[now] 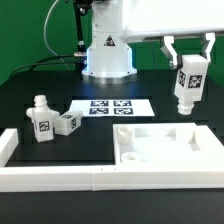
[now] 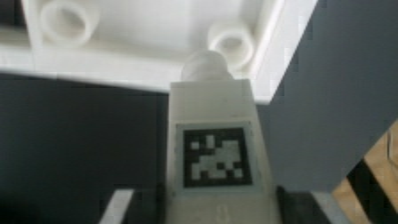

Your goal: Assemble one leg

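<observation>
While the gripper clamps the leg by its upper end, you see from the exterior view that the leg hangs tipped, long axis off vertical. It is clear of the tray and over its far corner on that view's right. Two spare legs sit close together to the left. From the wrist view, the leg's tip points just beside a corner hole. The fingers are cut off, and blur hides whether tip and hole line up.

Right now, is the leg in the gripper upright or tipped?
Tipped: the leg hangs at a slant in the gripper, narrow end down, above the tray-like part.
</observation>
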`<state>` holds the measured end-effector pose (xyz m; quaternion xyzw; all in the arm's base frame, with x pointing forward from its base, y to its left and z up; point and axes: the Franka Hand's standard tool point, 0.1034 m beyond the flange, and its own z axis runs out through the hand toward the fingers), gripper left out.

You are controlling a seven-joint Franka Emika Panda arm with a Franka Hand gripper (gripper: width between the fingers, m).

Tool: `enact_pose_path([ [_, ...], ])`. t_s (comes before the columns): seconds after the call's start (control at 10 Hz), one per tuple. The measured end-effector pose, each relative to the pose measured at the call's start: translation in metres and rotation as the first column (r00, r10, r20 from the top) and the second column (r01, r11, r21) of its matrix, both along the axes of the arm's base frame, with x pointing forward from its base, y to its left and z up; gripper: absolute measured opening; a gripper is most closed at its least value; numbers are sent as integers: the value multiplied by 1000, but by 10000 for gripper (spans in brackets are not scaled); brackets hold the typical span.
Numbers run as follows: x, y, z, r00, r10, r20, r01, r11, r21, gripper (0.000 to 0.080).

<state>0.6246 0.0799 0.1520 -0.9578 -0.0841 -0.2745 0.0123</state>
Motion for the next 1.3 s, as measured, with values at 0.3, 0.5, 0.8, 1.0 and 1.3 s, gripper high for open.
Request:
enact_pose_path([
  [0.3, 20, 20, -18, 1000, 2, 28, -3, 1000, 18, 285],
  [0.5, 19, 15, -18, 1000, -2, 26, 2, 1000, 16, 285],
  [0.8, 13, 29, -25, 1000, 11, 2, -11, 1000, 21, 285],
  [1.0, 11, 28, -34, 1000, 9, -11, -9, 1000, 20, 285],
  [1.3, 6, 30, -47, 999, 14, -29, -13, 1000, 17, 285],
])
